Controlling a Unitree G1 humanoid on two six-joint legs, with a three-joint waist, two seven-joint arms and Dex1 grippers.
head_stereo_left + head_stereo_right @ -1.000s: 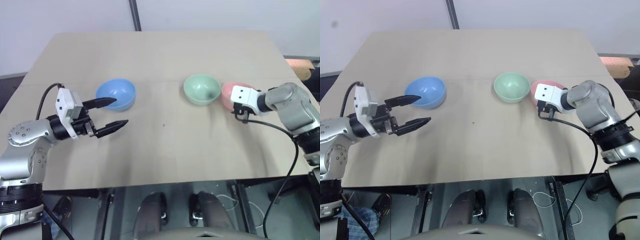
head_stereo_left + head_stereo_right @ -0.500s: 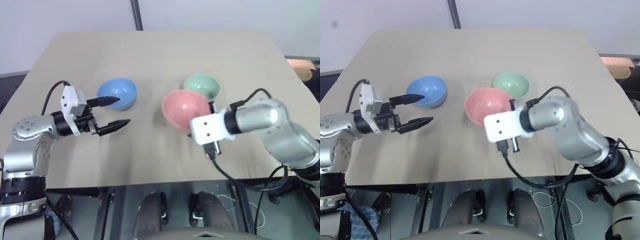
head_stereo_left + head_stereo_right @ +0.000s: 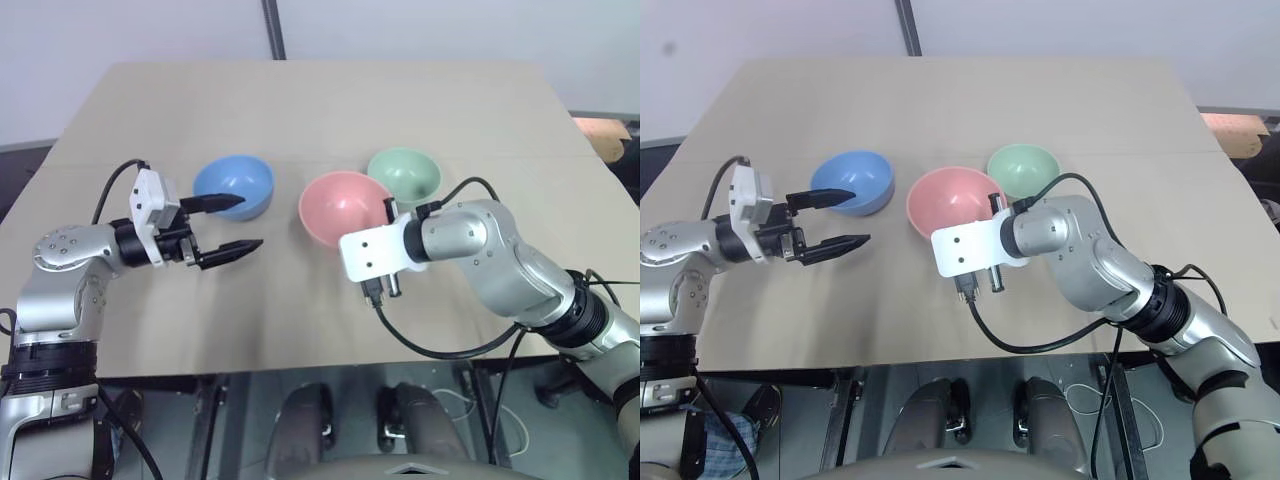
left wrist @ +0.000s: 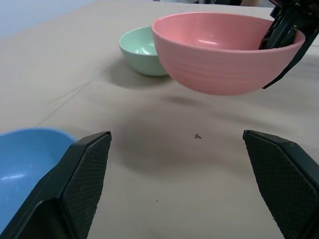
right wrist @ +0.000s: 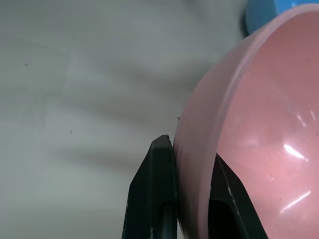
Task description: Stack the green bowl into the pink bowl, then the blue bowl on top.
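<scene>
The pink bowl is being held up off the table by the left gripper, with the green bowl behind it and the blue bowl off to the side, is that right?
Not quite: the right gripper holds the pink bowl, pinching its rim, as the right wrist view shows. The left gripper is open and empty near the blue bowl. The rest stands: the pink bowl is off the table, with the green bowl behind it.

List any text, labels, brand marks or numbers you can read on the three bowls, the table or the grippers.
None: no readable text in any view.
The pink bowl, green bowl and blue bowl are plain.
The table bears no marking.
The white housings by the left gripper and right gripper show no lettering.
</scene>
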